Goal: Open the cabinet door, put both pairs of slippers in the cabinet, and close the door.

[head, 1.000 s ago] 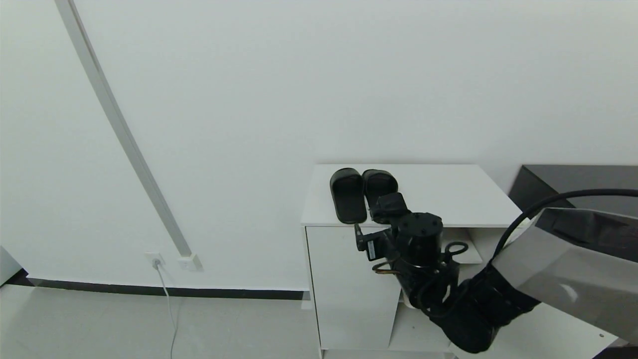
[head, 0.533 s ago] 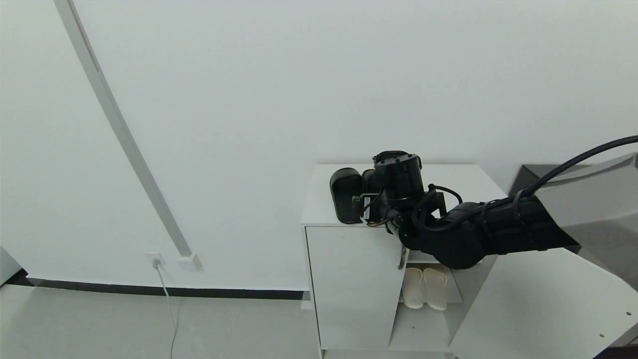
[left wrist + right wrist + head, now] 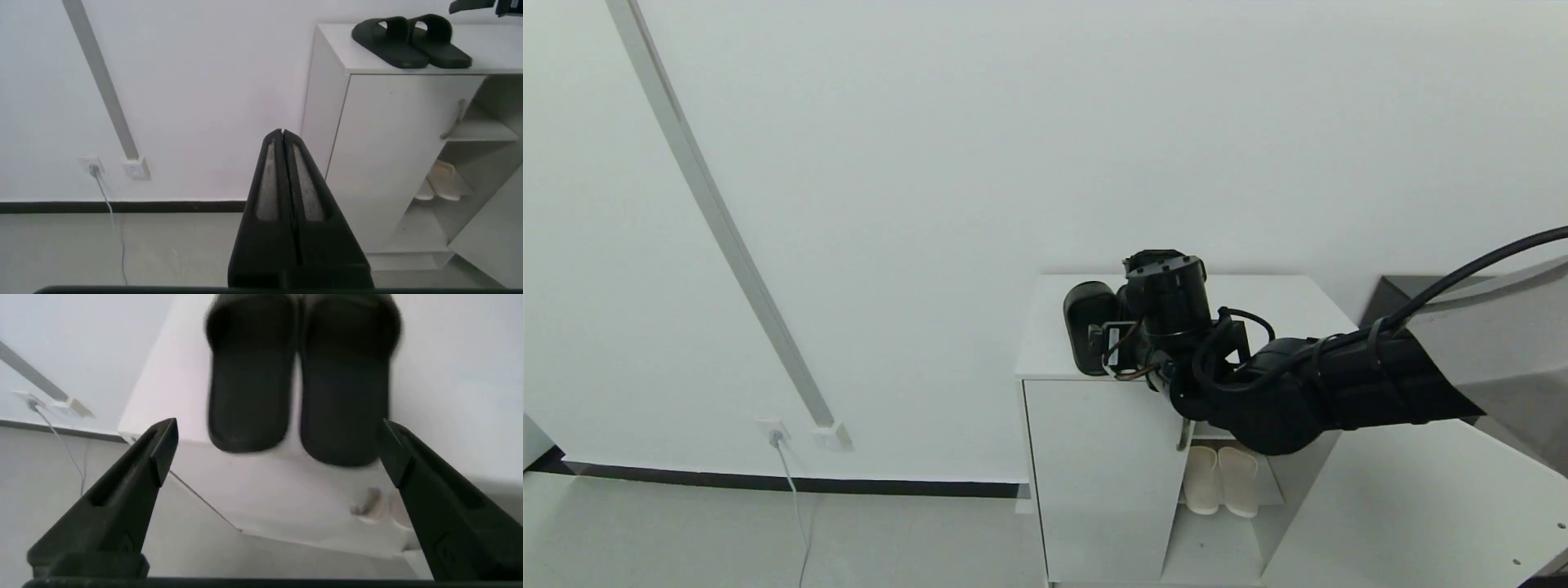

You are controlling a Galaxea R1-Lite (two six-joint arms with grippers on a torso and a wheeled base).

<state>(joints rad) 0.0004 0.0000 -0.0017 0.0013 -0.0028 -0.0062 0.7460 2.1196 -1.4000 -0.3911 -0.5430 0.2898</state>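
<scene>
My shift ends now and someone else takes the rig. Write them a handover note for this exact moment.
Left claw: shut, empty, apart from the cabinet.
Right claw: open, above the black slippers on top of the cabinet, a finger on each side.
Done: door open; white slippers inside.
Left: grasp the black pair, put it inside, close the door.

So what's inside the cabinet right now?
A pair of white slippers sits on a shelf in the open right side of the cabinet. The left side is behind a shut door, and the right arm covers the top of the opening.
</scene>
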